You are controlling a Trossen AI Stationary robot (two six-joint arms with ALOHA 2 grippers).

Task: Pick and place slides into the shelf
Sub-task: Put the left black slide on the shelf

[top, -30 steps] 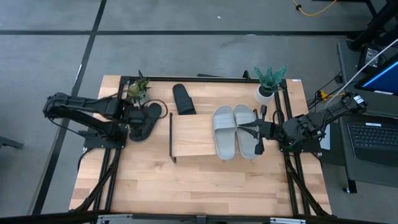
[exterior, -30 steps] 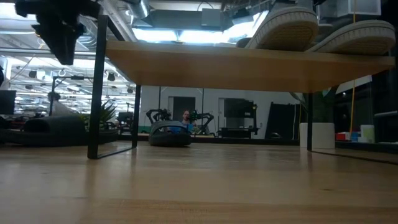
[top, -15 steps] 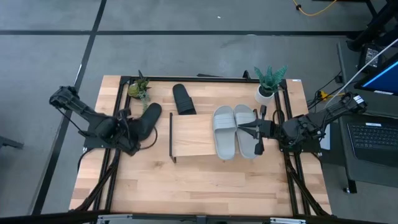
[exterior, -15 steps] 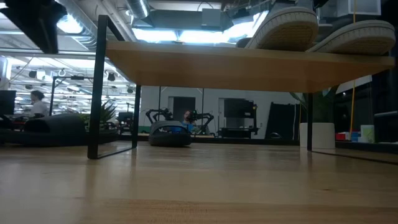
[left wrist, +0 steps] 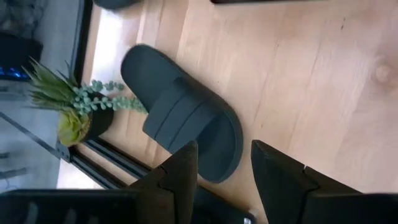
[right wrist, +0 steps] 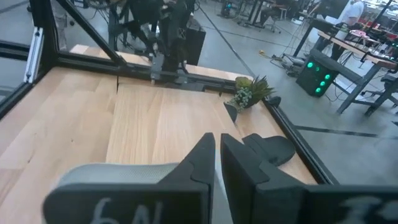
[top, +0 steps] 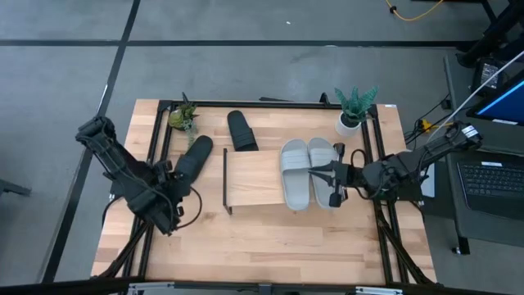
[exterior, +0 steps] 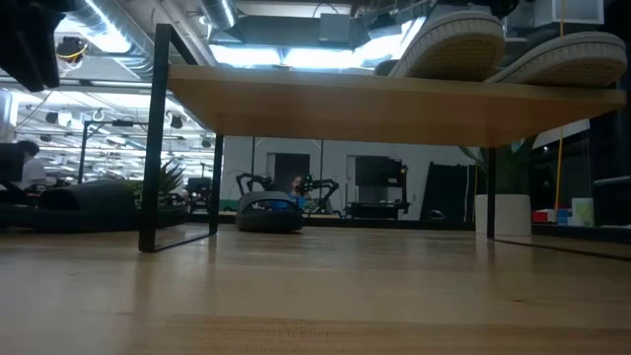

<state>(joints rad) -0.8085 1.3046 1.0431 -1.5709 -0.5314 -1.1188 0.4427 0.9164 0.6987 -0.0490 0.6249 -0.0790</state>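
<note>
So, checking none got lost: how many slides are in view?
4. Two grey slides sit side by side on the shelf; two black slides lie on the table, one left of it and one behind it.

A robotics lab: rows of lit workstations (exterior: 89,148), another robot rig (exterior: 286,187) across the hall, a laptop (top: 491,184) beside the bench (top: 262,238).

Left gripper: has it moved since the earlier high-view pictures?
Yes. The left gripper has drawn back from beside the small plant, toward the table's front edge, leaving the black slide on the table.
</note>
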